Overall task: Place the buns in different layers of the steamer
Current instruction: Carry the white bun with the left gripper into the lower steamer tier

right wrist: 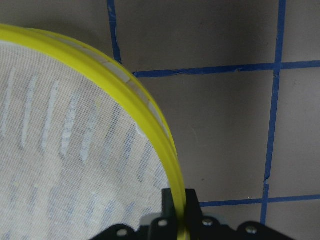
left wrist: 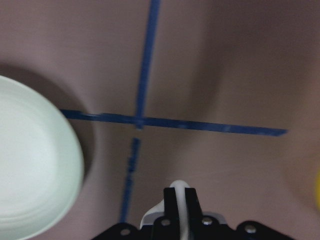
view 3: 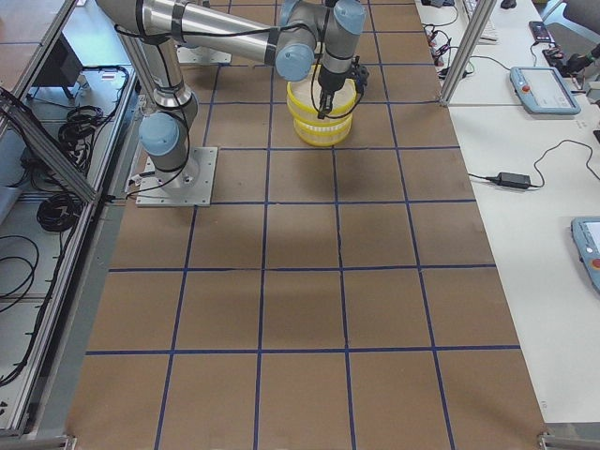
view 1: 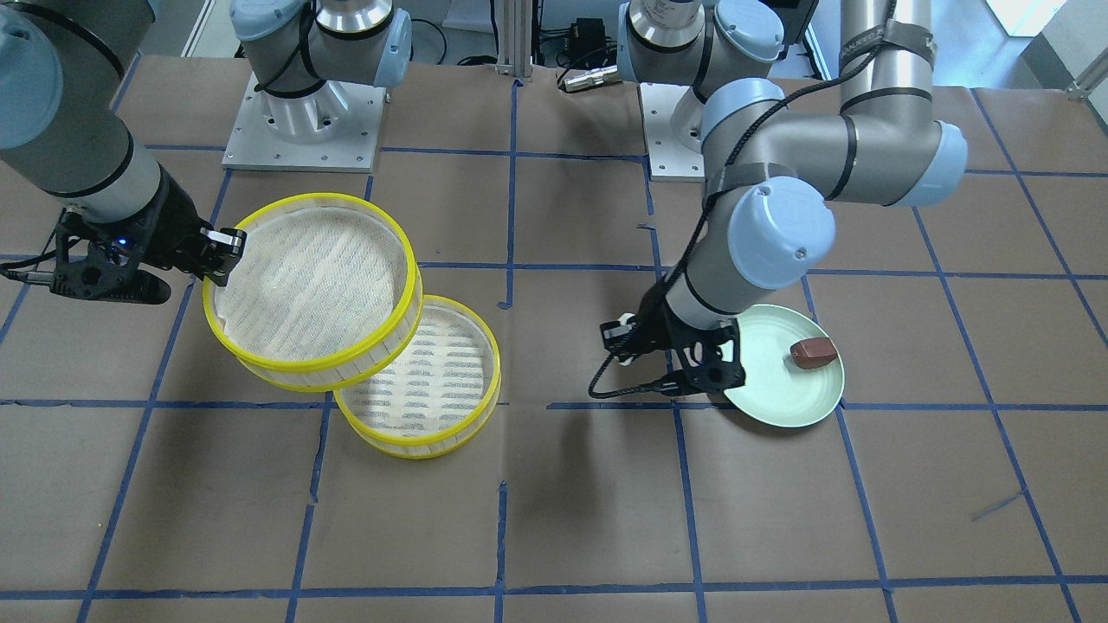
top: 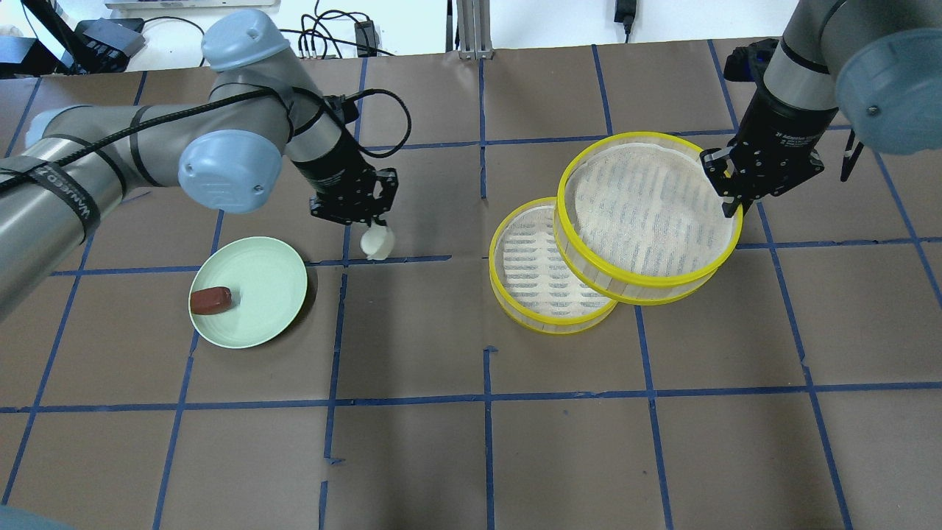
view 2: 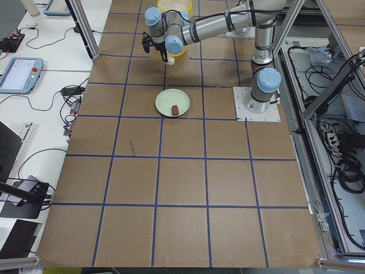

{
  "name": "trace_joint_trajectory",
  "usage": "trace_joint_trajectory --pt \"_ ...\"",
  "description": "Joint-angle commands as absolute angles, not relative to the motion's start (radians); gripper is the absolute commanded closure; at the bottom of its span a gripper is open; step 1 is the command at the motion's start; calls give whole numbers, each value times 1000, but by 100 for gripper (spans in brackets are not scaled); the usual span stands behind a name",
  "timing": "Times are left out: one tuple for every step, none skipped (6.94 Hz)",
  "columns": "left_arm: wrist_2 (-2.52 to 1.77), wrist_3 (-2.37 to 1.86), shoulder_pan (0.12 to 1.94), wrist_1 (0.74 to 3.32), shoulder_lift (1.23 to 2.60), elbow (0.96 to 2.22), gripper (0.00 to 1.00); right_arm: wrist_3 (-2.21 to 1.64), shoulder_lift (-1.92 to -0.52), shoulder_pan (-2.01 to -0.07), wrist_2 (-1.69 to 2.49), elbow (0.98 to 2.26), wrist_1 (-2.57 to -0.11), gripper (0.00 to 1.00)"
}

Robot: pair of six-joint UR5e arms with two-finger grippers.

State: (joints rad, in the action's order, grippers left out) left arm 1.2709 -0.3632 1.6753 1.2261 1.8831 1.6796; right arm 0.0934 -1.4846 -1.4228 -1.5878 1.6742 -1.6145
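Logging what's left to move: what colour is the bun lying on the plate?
Dark reddish-brown bun, on the pale green plate; clearest in the overhead exterior view.

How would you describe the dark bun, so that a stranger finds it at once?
Find the round pale green plate on the robot's left side. The dark reddish-brown oblong bun lies alone on it, near the rim. The only other bun, a white rounded bun, is held in the left gripper, off the plate.
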Motion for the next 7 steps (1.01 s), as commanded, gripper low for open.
trace_joint_trajectory --pt "1064 -681 1805 925 1984 1669 85 101 -1491 -1420 -1588 1674 -1609 92" --pt "1060 -733 1859 807 2043 1666 74 101 -1491 -1420 -1586 1674 -1609 92" --pt "1075 -732 1864 802 2060 1666 31 101 -1491 -1420 -1585 1674 -1609 92" --pt "1078 -730 1864 802 2060 1666 10 101 -1491 -1420 -1582 1674 -1609 92" --pt "1081 -724 1864 808 2046 1664 7 101 -1491 -1422 -1582 1674 -1611 92" --pt "1160 -704 1862 821 2033 1664 8 95 -1491 -1430 -1583 1677 -1614 92" --pt "1268 -648 1844 903 2022 1664 8 80 -1491 -1440 -1575 1680 -1618 92"
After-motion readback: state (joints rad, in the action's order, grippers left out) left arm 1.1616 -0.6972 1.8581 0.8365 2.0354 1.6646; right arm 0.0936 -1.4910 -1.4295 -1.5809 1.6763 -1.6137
